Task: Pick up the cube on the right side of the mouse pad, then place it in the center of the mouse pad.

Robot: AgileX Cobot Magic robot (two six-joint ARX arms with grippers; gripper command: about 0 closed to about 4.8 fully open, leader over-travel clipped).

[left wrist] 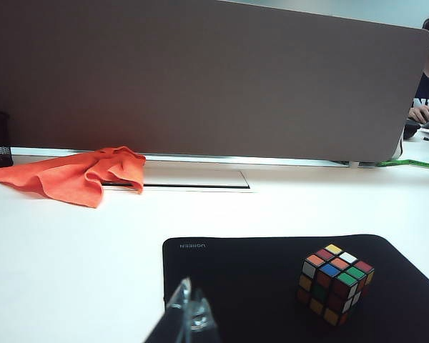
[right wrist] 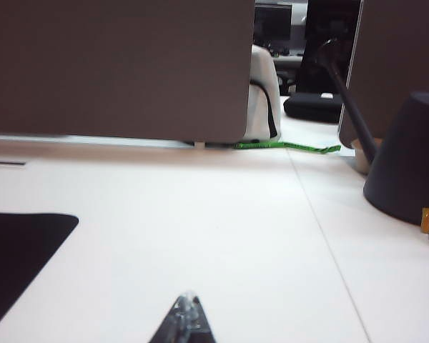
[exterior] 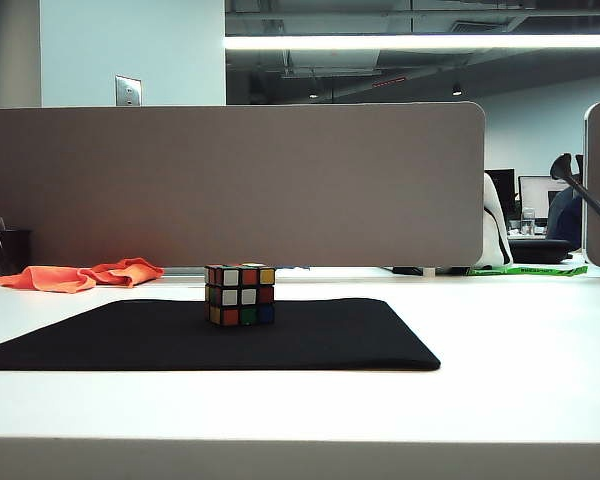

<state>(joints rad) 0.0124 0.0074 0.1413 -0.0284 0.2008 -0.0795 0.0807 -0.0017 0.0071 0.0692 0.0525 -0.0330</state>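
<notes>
1 cube (exterior: 240, 294), 1 mouse pad (exterior: 130, 340), 1 orange cloth (exterior: 80, 275), 2 tools.

orange cloth (exterior: 80, 275), grey partition (exterior: 230, 185), green strap (right wrist: 286, 146)

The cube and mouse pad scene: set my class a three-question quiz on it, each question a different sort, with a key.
1. True or false: the cube rests on the mouse pad.
2. What lies on the table behind the pad? A) orange cloth B) blue towel C) green sponge
3. Fill in: the left gripper and right gripper each show fingers that are ____.

Key: 1 true; 2 A; 3 shut, holding nothing.
</notes>
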